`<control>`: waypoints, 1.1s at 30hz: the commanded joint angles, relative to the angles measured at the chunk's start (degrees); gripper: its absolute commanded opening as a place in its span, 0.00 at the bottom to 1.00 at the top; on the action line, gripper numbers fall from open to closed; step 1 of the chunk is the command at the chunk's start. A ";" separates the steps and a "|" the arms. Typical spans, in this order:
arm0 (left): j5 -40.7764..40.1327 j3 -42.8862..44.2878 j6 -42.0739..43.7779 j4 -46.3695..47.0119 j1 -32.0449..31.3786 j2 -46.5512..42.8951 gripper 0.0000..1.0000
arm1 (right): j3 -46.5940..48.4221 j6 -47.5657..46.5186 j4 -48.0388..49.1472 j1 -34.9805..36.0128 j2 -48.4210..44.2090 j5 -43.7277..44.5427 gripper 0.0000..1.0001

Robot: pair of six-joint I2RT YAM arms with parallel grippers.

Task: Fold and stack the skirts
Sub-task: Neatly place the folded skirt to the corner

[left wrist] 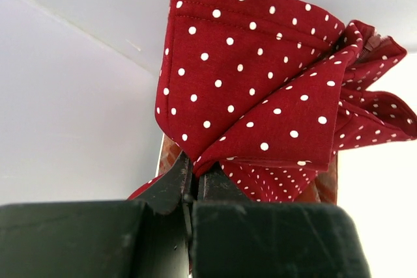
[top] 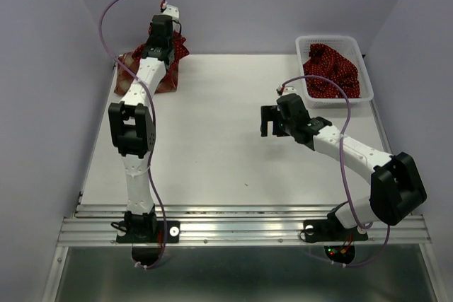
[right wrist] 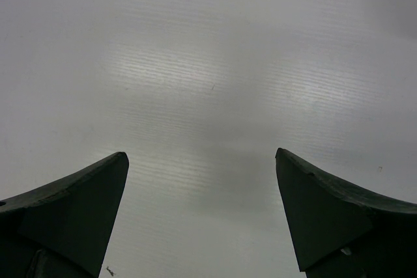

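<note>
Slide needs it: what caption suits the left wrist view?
Left fingers shut on a bunched dark red, white-dotted skirt.

A: What's the dotted skirt (left wrist: 247,83) made of?
B: Dark red woven cloth, matt, with soft folds and a stitched hem.
A: And the table (right wrist: 208,96)?
B: White board, matt and faintly ribbed, with a dull sheen.
A: The basket (top: 331,37)?
B: White plastic mesh, slightly glossy. The rail (top: 241,222) is brushed metal, shiny.
</note>
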 commanded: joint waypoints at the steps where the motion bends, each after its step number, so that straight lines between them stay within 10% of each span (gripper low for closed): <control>1: 0.49 6.47 -1.86 1.19 0.16 -3.90 0.00 | 2.59 -0.89 0.74 -0.24 0.13 1.24 1.00; 33: -6.27 1.30 -14.08 -5.41 -7.66 -7.07 0.00 | 0.04 0.25 1.18 -0.24 -4.26 -1.58 1.00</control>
